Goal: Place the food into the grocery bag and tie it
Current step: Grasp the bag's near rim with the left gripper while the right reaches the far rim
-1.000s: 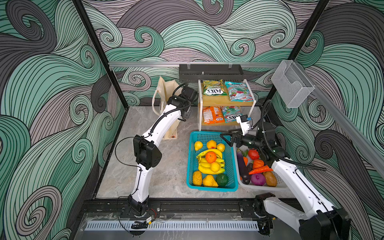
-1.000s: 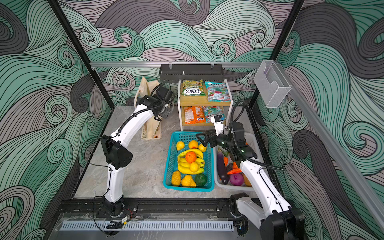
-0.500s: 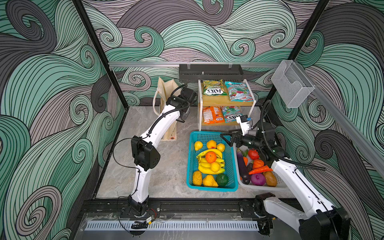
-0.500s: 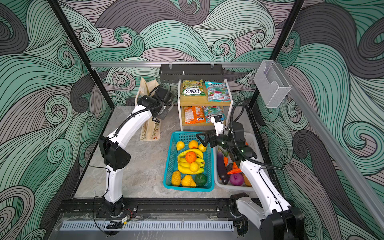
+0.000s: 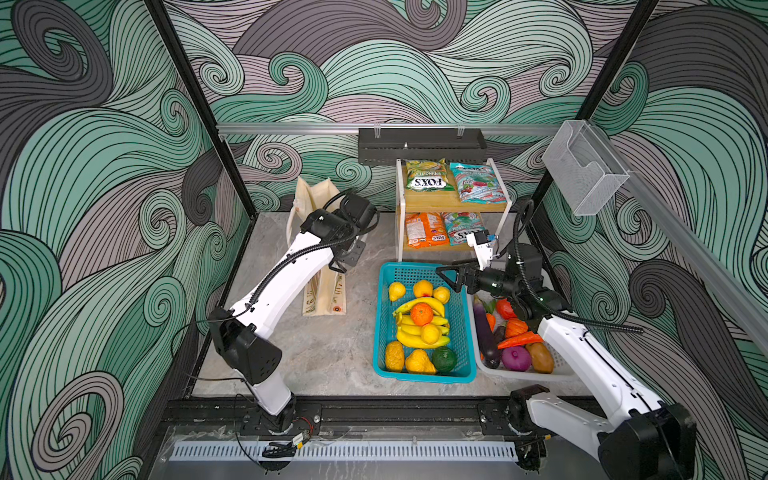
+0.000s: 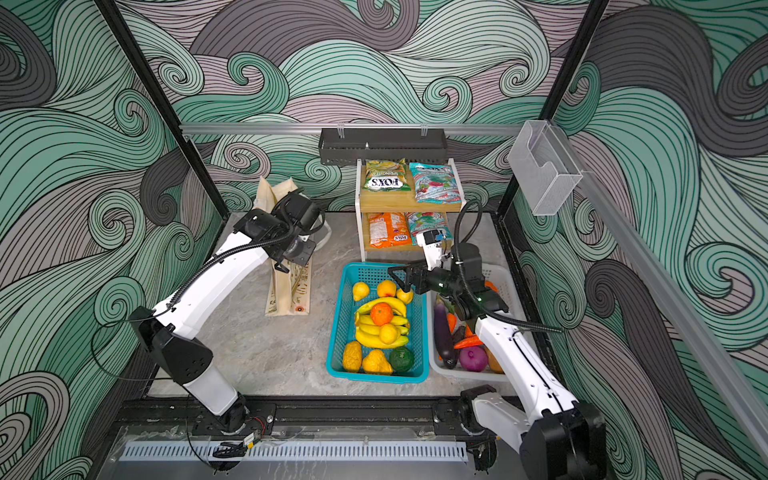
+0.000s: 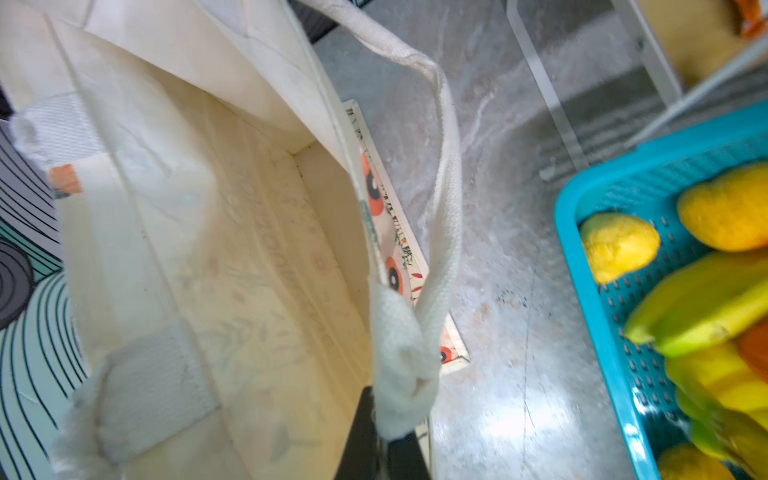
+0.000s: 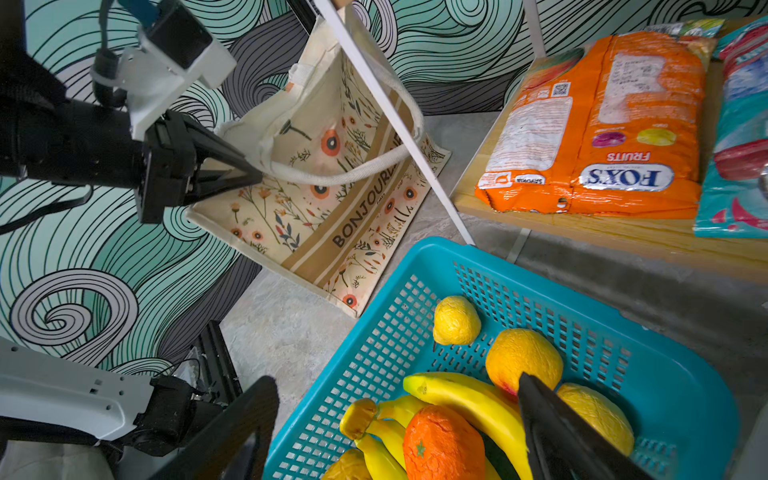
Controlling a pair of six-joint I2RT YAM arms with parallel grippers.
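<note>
Okay, left fingers (image 7: pixel 362 432) are pinched tight on the strap handle (image 7: pixel 446 187), right at the bunched end where it joins the rim of the grocery bag (image 7: pixel 249 249). My left wrist camera looks straight down into the bag's mouth, and I see cream lining all the way to the bottom. In both top views the bag stands at the upper left of the table (image 5: pixel 332 353), near the back wall and just left of the shelf rack (image 5: pixel 453 206). My left arm reaches over it. The right wrist view gives me its floral side and tan band, with the handle looping out from the rim.

Right fingers (image 8: pixel 557 432) are spread wide with nothing between them. In both top views they hang over the far end of the teal basket (image 5: pixel 380 332), about center frame. In the right wrist view they sit either side of the bananas (image 8: pixel 469 399) and the orange (image 8: pixel 440 444). They don't touch the fruit.

The fruit sits in the teal basket. The eggplant (image 5: pixel 484 332) and carrot (image 5: pixel 519 338) lie in the white basket (image 5: pixel 523 376), just right of the teal one and partly under my right arm. On the rack, the green packet (image 5: pixel 428 176) and teal packet (image 5: pixel 478 185) lie on the upper shelf and the orange packet (image 5: pixel 422 228) on the lower one.
</note>
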